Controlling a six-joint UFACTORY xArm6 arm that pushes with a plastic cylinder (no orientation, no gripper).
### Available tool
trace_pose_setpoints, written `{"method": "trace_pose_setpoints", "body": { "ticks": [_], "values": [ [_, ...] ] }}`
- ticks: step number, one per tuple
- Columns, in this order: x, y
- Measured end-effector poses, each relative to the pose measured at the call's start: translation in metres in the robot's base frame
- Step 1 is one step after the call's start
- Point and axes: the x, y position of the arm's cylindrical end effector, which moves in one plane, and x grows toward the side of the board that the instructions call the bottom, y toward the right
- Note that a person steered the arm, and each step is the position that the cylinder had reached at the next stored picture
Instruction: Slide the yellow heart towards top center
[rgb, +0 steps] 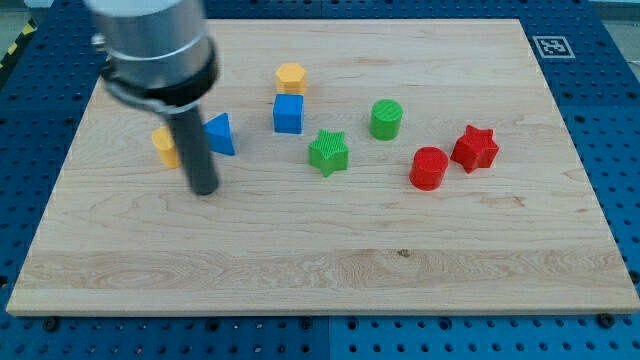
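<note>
The yellow heart (163, 146) lies at the view's left of the wooden board (320, 260), partly hidden behind my rod. My tip (204, 189) rests on the board just below and to the right of the heart, close to it. A blue triangle (220, 134) sits right of the rod, just above the tip. A yellow hexagon (290, 77) lies near the view's top centre, with a blue cube (288, 113) just below it.
A green star (328, 152) and a green cylinder (386, 119) lie at the centre. A red cylinder (429, 167) and a red star (474, 148) lie to the right. A black-and-white marker tag (553, 46) sits off the board's top right corner.
</note>
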Motion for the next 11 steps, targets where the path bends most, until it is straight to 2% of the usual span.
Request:
{"method": "trace_pose_setpoints", "body": {
  "ticks": [1,2,4,6,9,11],
  "values": [
    [0.0,-0.038],
    [0.0,-0.042],
    [-0.04,-0.038],
    [-0.064,0.001],
    [-0.111,-0.012],
    [-0.157,-0.012]
  ]
}}
